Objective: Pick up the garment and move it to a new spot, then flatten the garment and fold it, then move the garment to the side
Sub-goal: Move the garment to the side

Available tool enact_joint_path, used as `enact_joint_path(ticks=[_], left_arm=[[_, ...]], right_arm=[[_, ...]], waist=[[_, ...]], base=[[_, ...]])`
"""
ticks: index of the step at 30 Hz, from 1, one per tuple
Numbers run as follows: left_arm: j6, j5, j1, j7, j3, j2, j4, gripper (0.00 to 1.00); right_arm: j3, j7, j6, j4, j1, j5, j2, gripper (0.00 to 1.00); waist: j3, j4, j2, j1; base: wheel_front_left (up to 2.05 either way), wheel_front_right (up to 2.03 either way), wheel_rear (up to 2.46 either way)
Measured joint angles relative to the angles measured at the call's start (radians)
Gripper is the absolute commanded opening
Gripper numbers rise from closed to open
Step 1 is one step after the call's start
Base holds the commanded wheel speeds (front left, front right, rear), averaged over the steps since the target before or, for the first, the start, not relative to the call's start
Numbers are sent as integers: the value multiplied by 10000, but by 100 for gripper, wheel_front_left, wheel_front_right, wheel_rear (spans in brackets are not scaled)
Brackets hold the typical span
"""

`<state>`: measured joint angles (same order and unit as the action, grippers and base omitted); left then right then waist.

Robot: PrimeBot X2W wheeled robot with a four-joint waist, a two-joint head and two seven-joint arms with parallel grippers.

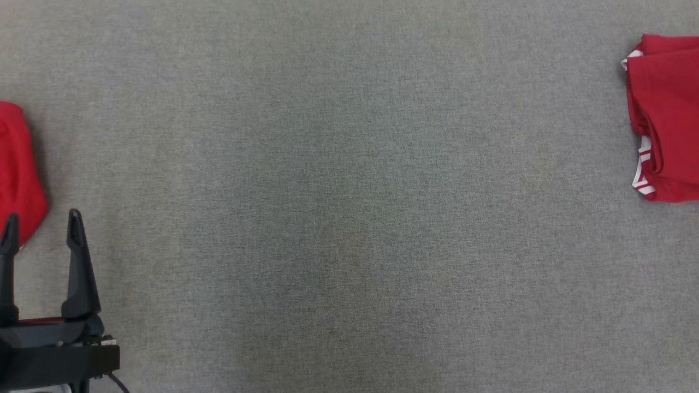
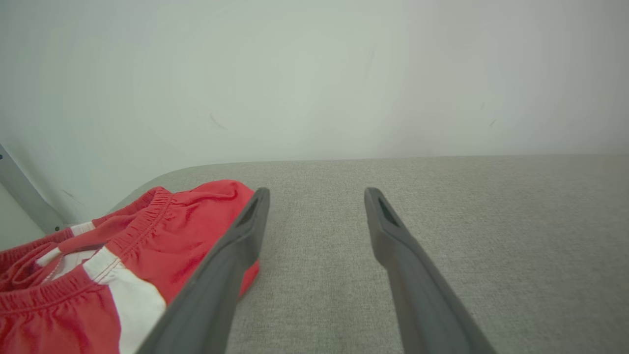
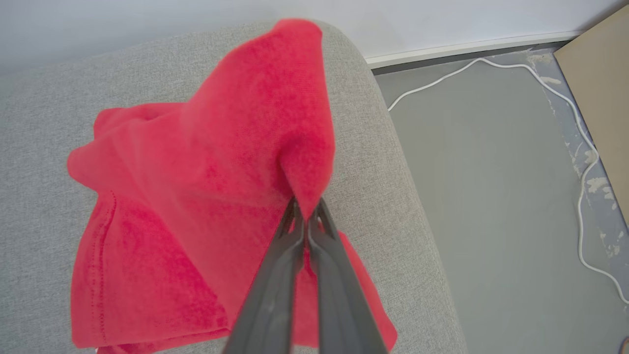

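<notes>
My right gripper is shut on a raised fold of a red garment. The rest of that cloth lies bunched on the grey padded table near its rounded corner. In the head view a red garment with white stripes lies at the right edge, partly cut off. Another red piece with an elastic waistband and a white stripe lies at the left, seen as a red patch in the head view. My left gripper stands open just to the right of it, nothing between its fingers.
Past the table's right edge the grey floor drops away, with a white cable and a brown board. A pale wall rises behind the table. The wide middle of the grey surface is bare fabric.
</notes>
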<state>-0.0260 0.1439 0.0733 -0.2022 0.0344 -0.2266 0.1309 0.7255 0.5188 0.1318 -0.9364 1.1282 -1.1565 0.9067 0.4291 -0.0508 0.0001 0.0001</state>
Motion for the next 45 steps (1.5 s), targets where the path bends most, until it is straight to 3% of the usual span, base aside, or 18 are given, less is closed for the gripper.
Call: enact_joint_path(ticks=[23,24,25,26,38,45], left_arm=[[-107,-63,133,163,-159,-245,447,100],[-117,-59,131,155,-159,-249,449,100],[-134,-56,131,153,-157,-253,449,100],[-136,-56,130,153,-159,-257,449,100],[-211,23,118,65,-224,-259,309,100],[-265,96,78,-105,-253,-205,123,100]], right_arm=[[1156,-1476,0,-1007,1180,1728,134,0],[1210,-1561,0,-1083,1244,1814,130,27],[1281,-1605,0,-1141,1292,1919,125,87],[1331,-1636,0,-1193,1322,1962,104,100],[1603,-1954,0,-1415,1591,2050,-190,100],[1028,-3848,0,-784,1290,1156,-583,100]], waist=[[702,164,-1,0],[712,177,-1,0],[718,188,0,0],[720,196,0,0],[546,235,0,0],[135,261,-1,-1]], base=[[0,0,0],[0,0,0],[0,0,0],[0,0,0],[0,0,0],[0,0,0]])
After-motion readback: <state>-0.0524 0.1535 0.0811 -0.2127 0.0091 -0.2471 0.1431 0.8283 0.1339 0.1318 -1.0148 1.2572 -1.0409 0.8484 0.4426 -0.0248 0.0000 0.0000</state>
